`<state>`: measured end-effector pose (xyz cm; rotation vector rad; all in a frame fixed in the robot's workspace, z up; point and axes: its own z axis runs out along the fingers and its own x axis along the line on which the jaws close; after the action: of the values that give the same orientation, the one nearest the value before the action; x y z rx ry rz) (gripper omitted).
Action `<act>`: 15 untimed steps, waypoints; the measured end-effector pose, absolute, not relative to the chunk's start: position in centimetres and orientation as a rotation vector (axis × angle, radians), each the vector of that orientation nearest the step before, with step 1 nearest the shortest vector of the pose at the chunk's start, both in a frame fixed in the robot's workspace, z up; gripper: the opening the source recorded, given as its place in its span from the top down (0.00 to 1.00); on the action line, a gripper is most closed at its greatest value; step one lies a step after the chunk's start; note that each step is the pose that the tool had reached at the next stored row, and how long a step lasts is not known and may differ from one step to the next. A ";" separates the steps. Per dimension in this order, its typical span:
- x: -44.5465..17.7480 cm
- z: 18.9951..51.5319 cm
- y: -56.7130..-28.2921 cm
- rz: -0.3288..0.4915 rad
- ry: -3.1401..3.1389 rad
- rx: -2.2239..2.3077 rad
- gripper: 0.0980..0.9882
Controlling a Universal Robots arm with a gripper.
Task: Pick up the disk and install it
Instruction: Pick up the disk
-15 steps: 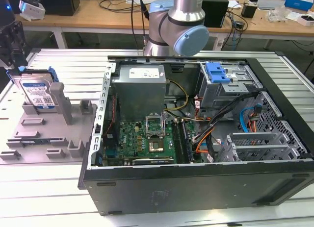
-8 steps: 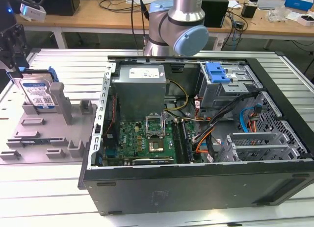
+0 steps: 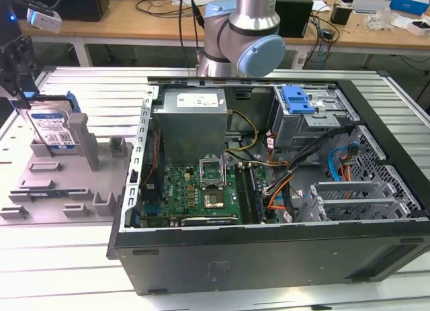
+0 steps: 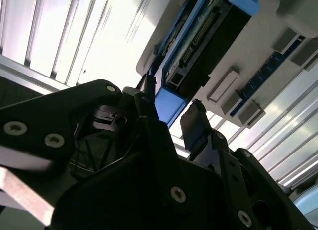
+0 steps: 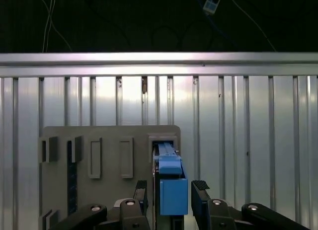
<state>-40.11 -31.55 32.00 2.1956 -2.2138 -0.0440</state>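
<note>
One disk stands on edge in one gray holder at the exterior view's left, right beside one open computer case, the gripper straddling its blue frame, jaws open.

We see the disk standing on its edge in a grey holder at the exterior view's left. The black end effector is at the top edge of the disk. The holder lies on the ribbed metal counter, just beside an open computer case. Inside the case we see a green board, a grey power supply and a blue latch piece. The robot arm rises behind the case.
</note>
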 end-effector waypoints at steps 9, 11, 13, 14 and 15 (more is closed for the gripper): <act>-40.1 31.4 -31.1 -0.041 -2.213 2.196 0.57; -40.2 31.4 -31.1 -0.041 -2.213 2.196 0.57; -40.2 31.3 -31.1 -0.041 -2.213 2.196 0.57; -40.2 31.3 -31.2 -0.041 -2.213 2.196 0.57; -40.2 31.2 -31.2 -0.041 -2.212 2.196 0.57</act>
<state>-40.23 -31.21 31.19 2.1959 -2.2124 -0.0407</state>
